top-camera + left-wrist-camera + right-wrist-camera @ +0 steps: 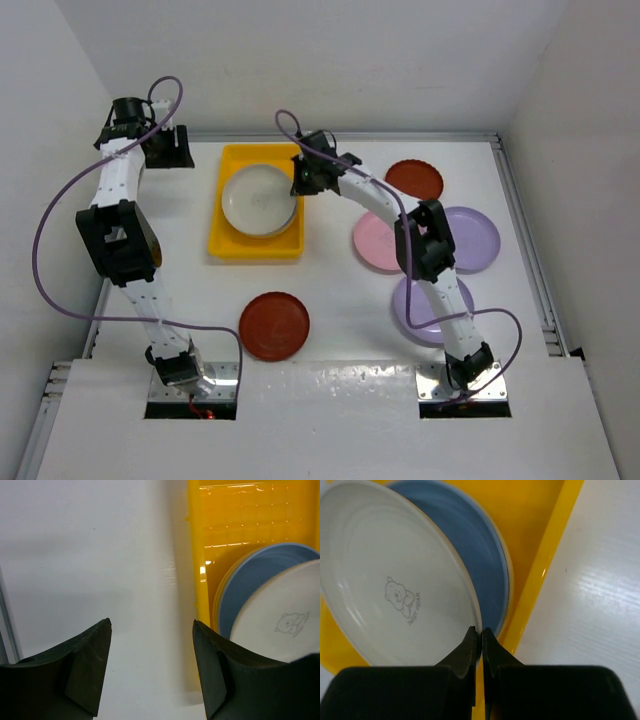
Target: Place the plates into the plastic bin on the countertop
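The yellow plastic bin (255,248) sits on the white countertop (340,300) and holds stacked plates, a blue plate (470,545) uppermost in the stack. A cream plate (395,580) with a bear print leans tilted over the blue one. My right gripper (481,630) is shut on the cream plate's right rim, above the bin's right wall. My left gripper (151,625) hangs open and empty over bare countertop just left of the bin (200,555). Loose on the countertop lie a dark red plate (414,179), a pink plate (378,242), two lavender plates (472,238) (430,308) and another dark red plate (274,325).
A thin raised metal edge (525,240) runs along the countertop's right side. White walls close in at the back and both sides. The right arm reaches across the pink and near lavender plates. Both arm bases stand at the near edge.
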You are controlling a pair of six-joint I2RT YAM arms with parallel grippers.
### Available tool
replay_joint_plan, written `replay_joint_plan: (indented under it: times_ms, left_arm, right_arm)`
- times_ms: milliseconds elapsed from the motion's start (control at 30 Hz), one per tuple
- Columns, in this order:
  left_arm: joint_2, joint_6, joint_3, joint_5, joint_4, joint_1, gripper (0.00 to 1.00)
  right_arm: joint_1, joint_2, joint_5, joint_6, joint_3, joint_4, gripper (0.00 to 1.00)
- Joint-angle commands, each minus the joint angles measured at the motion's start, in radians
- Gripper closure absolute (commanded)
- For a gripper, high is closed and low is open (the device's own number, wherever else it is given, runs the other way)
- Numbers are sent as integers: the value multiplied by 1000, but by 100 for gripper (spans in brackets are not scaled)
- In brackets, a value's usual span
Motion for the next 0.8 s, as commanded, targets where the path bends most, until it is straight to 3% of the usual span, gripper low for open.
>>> replay_joint_plan:
  times_ms: [0,433,533,667,767]
  left_arm:
    - [-6,2,12,20,19,15,32]
    - [-24,2,-8,20,19,15,32]
    - [-24,11,-8,20,19,15,32]
    - [-34,20,-8,20,28,15,32]
    - [-34,20,-17,11,28,15,32]
  right_arm:
    - [1,-38,1,-64,9,15,100]
    - [26,48,92,-121,48,71,99]
    - [24,64,83,-132,64,98,92]
    - [41,67,20,-139,55,123,70]
    - [60,58,18,-168,46,127,59]
